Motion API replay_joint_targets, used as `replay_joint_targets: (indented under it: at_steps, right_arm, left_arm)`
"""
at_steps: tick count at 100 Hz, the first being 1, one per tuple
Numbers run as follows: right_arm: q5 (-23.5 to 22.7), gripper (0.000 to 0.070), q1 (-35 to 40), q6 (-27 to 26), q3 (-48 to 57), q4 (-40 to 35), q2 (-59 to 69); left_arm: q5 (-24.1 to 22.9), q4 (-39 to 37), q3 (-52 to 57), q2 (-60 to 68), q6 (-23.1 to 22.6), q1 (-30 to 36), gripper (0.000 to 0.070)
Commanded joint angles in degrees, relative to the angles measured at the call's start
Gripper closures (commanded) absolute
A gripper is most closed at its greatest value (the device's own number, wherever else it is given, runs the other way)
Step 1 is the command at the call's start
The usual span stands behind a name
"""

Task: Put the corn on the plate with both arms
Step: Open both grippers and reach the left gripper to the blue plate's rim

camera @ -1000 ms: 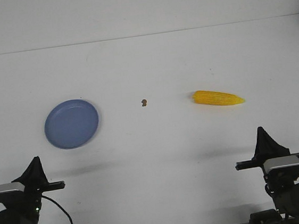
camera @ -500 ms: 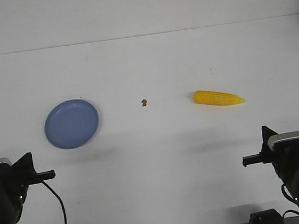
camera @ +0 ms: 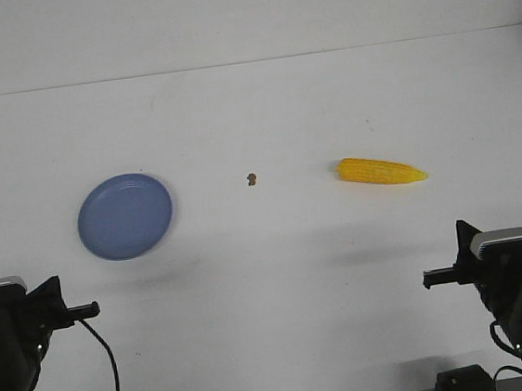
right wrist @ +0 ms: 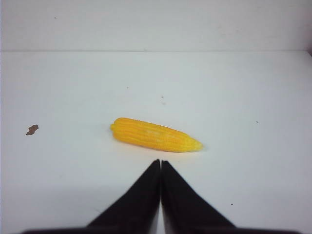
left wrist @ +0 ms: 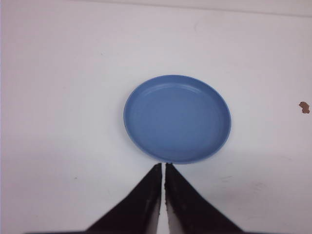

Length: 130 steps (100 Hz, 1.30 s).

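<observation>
The yellow corn (camera: 381, 172) lies on its side on the white table, right of centre, pointed tip to the right. The blue plate (camera: 125, 215) sits empty at the left. My left arm (camera: 13, 324) is at the near left and my right arm (camera: 511, 267) at the near right, both well short of the objects. In the left wrist view my left gripper (left wrist: 163, 165) is shut and empty, its tips just short of the plate's rim (left wrist: 146, 151). In the right wrist view my right gripper (right wrist: 160, 162) is shut and empty, just short of the corn (right wrist: 155, 135).
A tiny brown speck (camera: 252, 179) lies on the table between plate and corn. It also shows in the left wrist view (left wrist: 304, 107) and the right wrist view (right wrist: 32, 129). The table's far edge (camera: 247, 63) meets a pale wall.
Over the last second both wrists have turned, with the grippers rising slightly. Over the last half second they have barely moved. Corn and plate have not moved.
</observation>
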<state>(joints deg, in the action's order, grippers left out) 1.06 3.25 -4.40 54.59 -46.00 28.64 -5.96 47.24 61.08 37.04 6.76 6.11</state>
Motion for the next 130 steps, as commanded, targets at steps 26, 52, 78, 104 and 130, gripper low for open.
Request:
replay_joint_targets:
  at_steps: [26, 52, 78, 104, 130]
  right_arm:
    - [-1.6, 0.0443, -0.1, -0.7, 1.0, 0.0, 0.3]
    - [-1.5, 0.0353, -0.1, -0.7, 1.0, -0.6, 0.3]
    - [-1.4, 0.0353, -0.1, -0.7, 1.0, -0.5, 0.3]
    - [-1.4, 0.0353, -0.1, -0.7, 1.0, -0.5, 0.3]
    - [-1.5, 0.0353, -0.1, -0.7, 1.0, -0.9, 0.3]
  left_arm:
    - [0.0, -0.2, 0.9, 0.0, 0.4, -0.1, 0.0474]
    - [0.0, 0.1, 0.9, 0.0, 0.4, -0.1, 0.0317]
    - [-0.1, -3.0, 1.2, 5.7, 0.9, -0.2, 0.0318]
    - [2.9, -9.5, 1.3, 22.5, 6.5, -4.1, 0.0319]
    - [8.6, -16.7, 1.7, 38.3, 6.9, -10.4, 0.032]
